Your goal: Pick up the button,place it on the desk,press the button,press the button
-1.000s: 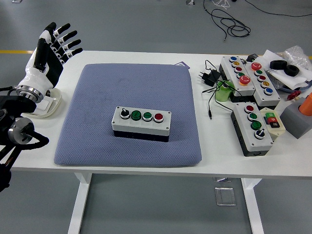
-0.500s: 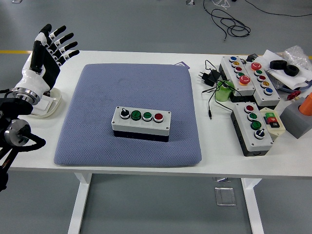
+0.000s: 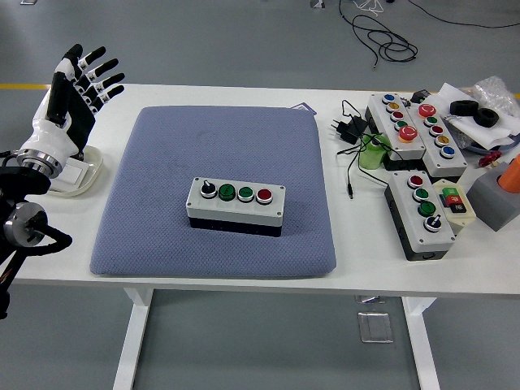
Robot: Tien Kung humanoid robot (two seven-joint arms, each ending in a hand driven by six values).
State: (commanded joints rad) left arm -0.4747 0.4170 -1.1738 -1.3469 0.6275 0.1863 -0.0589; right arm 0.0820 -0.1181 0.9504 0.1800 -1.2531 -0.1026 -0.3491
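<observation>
Button box (image 3: 236,205) sits on the blue-grey pad (image 3: 162,219), roughly mid-pad, a bit toward its near edge. Grey lid over black base, four controls in a row along the top: black selector knob at its left end, two green buttons, red button at its right end. Looks like a rigid plastic enclosure, probably light to moderate in weight, with smooth sides that could slip in the fingers. Best hold, I'd say, is across the long front and back walls at the middle, fingers kept off the top so nothing gets pressed early. The soft pad should give a little under it, so pressing may rock the box.

Left hand (image 3: 71,91) is well left of the box and beyond it, off the pad's far-left corner, above a white dish (image 3: 89,175). Palm raised, fingers spread wide, holding nothing. Nothing touches the box. Right hand not visible.

More button boxes (image 3: 418,158) lie well right of the box, off the pad.
</observation>
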